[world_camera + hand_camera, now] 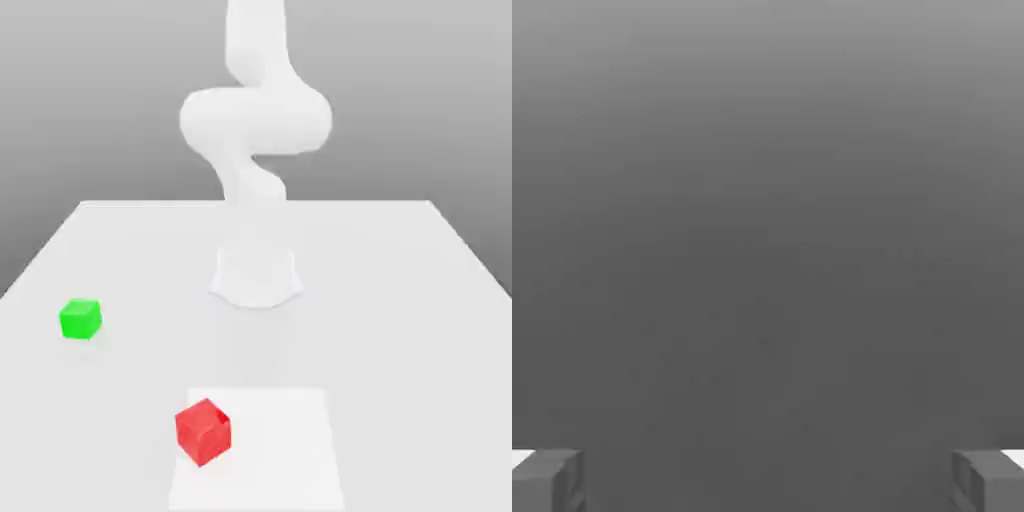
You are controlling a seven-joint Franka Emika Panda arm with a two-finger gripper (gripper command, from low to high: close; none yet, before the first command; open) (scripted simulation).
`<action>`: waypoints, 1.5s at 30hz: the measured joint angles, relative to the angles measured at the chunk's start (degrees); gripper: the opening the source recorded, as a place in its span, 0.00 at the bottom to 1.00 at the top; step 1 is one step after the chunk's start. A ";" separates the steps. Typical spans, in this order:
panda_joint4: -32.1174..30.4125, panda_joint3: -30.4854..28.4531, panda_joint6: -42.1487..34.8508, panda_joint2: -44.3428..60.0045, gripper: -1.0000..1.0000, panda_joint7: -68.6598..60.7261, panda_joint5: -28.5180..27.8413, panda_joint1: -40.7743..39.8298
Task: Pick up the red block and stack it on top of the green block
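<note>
A red block (203,432) rests on the white table (400,300) near its front edge, slightly toward the exterior view's left. A green block (80,319) sits farther back at the exterior view's left, well apart from the red one. In the hand view my gripper (768,485) is open: its two grey fingertips (547,482) stand far apart at opposite corners, with nothing between them and only a plain grey background beyond. The white arm (255,120) rises from its base and leaves the exterior view at the top.
The arm's round base (256,277) stands mid-table behind both blocks. A brighter white square patch (275,450) marks the table front; the red block sits on its left part.
</note>
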 joint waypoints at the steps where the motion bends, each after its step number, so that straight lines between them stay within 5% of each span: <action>1: -1.00 0.41 1.19 2.28 0.50 1.84 -0.06 -0.85; 20: -18.47 2.96 21.96 41.93 0.50 34.04 -1.19 -11.25; 26: -18.32 1.46 31.62 54.34 0.50 37.12 -2.24 -10.19; 27: -18.04 1.22 33.24 56.28 0.00 37.45 -2.70 -10.05; 34: -18.00 1.25 33.74 56.71 0.00 37.65 -2.93 -10.11; 40: -19.73 2.01 24.75 46.00 0.00 36.82 -1.23 -11.32; 45: -23.18 -3.47 22.15 39.77 0.00 46.94 -5.34 -23.39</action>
